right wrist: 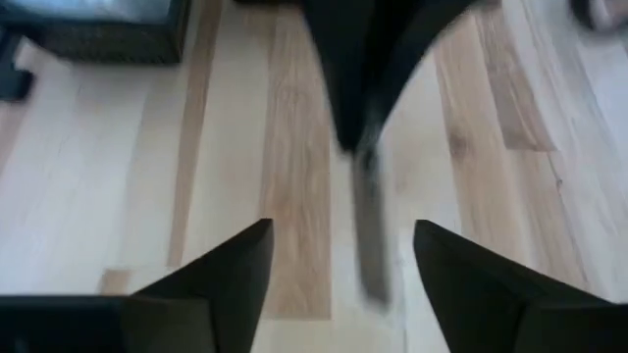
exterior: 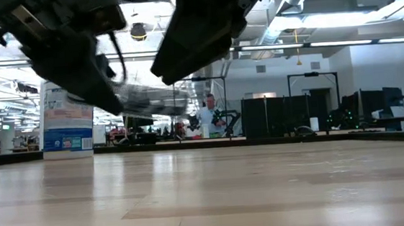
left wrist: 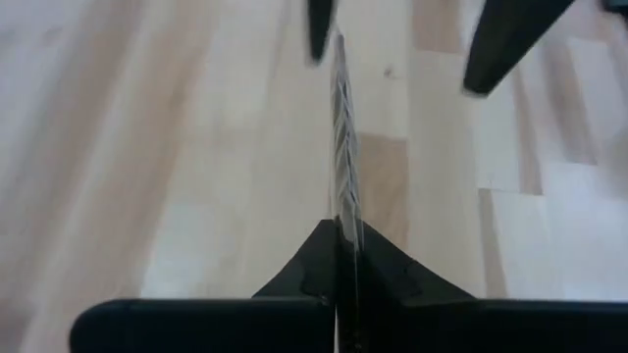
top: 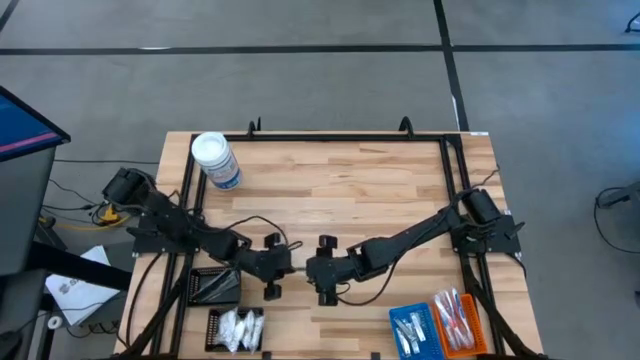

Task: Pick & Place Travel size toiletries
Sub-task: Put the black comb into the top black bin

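Thin silvery sachet [left wrist: 343,147] pinched edge-on above mid-table wood. White sachets [top: 238,327] heaped in near-left tray; wrapped blue [top: 412,328] and red toothbrushes [top: 453,318] in near-right trays.

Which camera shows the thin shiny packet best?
The left wrist view: the packet sits edge-on, pinched in the left gripper. The right wrist view shows it blurred, the low view smeared, the high view hardly.

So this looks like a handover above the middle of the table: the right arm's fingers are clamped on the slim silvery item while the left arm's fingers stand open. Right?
Not quite: the arms are swapped. The left wrist view shows the left gripper shut on the slim silvery item. The right wrist view shows the right gripper with its fingers apart and the item between them, untouched. It is above the middle of the table, as the high view shows.
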